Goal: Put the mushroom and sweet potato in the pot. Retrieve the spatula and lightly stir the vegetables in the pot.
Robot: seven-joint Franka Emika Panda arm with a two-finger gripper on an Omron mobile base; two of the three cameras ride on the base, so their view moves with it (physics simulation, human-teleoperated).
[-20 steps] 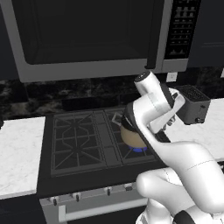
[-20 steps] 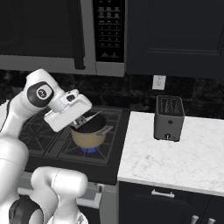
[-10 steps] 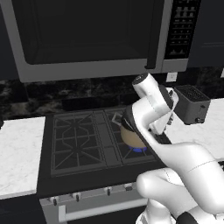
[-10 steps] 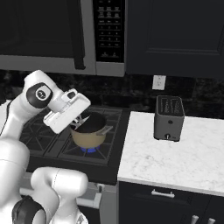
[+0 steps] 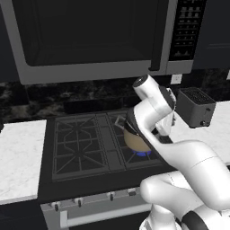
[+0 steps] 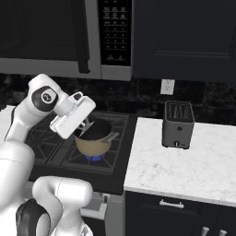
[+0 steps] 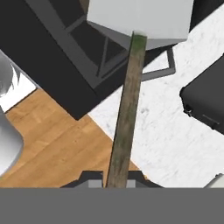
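A dark toaster [image 6: 177,123] stands on the white marble counter [image 6: 184,166] beside the stove [image 5: 81,143].

Glossy white rounded arm [image 5: 179,157] with dark joints.

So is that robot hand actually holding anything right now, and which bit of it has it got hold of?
Yes, the spatula. The gripper is shut on the lower end of its thin handle, and the flat grey blade sticks out at the far end.
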